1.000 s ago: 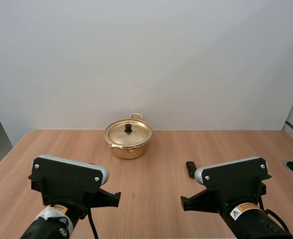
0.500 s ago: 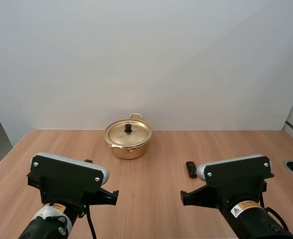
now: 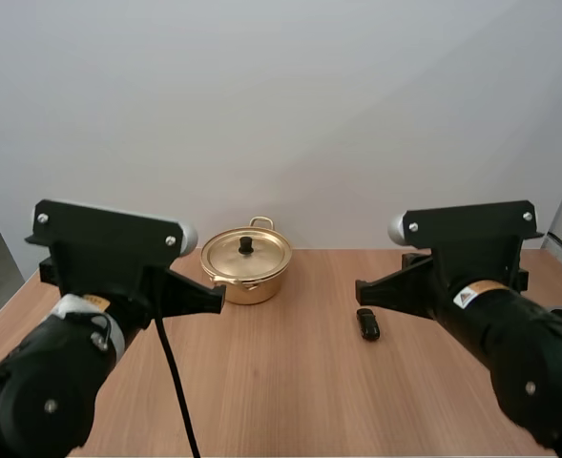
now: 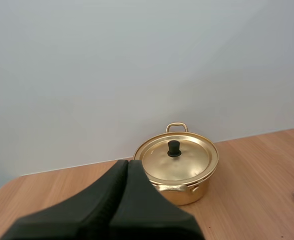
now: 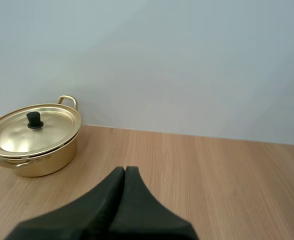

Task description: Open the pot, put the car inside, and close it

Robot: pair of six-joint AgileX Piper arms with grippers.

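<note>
Brass-coloured pot (image 3: 246, 265) sits lidded on the wooden counter (image 3: 281, 382), ahead of the left tool (image 4: 128, 162) and right tool (image 5: 125, 170).
Both tools' fingers are pressed together, holding nothing; the small black car (image 3: 367, 323) lies below the right tool's tip.

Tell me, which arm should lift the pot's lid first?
Probably left: the left pincer, shut, points toward the lid, while the car lies on the right arm's side.
</note>
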